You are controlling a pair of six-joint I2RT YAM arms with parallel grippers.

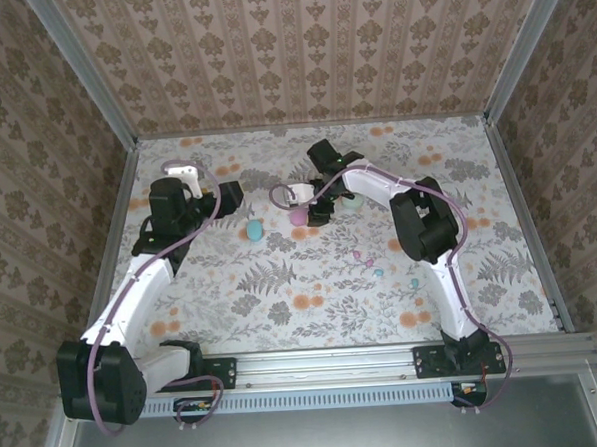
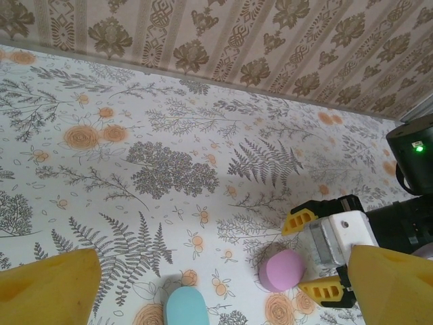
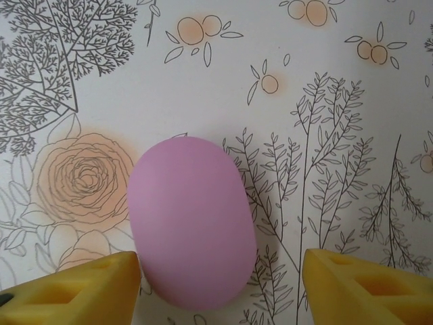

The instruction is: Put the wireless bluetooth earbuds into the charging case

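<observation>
Straddling pink case [image 3: 191,223], right claw [image 3: 220,261] apart; left claw [image 2: 223,261] apart near blue case [image 2: 186,308]; earbuds [image 1: 378,273] well aside.

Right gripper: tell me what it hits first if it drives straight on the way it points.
The pink case, lying straight ahead between the right gripper's open jaws; its depth from them is hard to judge.

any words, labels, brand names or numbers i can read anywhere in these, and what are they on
No words, numbers or logos can be read.
The pink case is plain on the side that shows.
The blue case is plain too.
The table and the wall carry only flower and leaf patterns.
The green light is only a lamp, with no lettering beside it.
</observation>
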